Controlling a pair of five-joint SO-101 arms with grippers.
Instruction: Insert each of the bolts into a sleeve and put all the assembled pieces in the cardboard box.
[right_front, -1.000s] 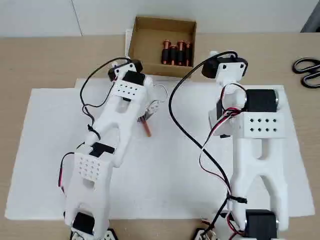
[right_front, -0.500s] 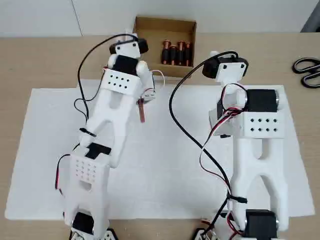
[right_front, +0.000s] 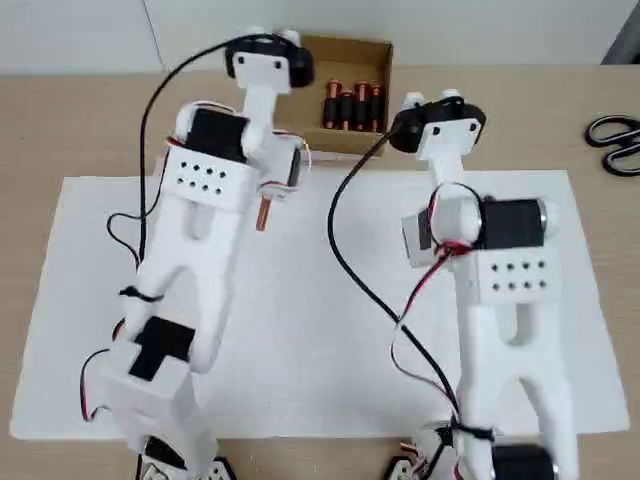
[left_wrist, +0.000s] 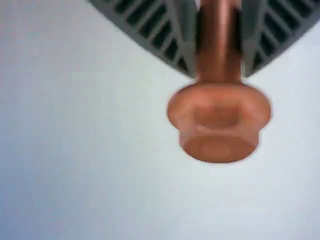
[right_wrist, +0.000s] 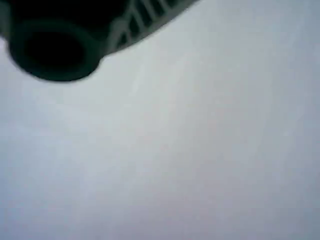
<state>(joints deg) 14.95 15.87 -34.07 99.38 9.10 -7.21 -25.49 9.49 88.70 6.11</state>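
Your left gripper (left_wrist: 218, 65): fingers (left_wrist: 160, 35) closed on the shank of a copper-coloured flanged bolt (left_wrist: 217, 120). It is held roughly level, head towards the box, over the white paper sheet (right_front: 330, 330) on the surface, near the brown cardboard box (right_front: 340, 42). Four assembled bolt-and-sleeve pieces (right_front: 352, 105) lie inside the box. Right arm (right_front: 500, 265): gripping a black sleeve.

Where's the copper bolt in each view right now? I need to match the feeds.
High view: bolt held over the sheet, in front of the box.
Left wrist view: shank clamped in the left claw, head sticking out.
Right wrist view: not in it; a black sleeve instead.
Shared landmark: the white sheet.
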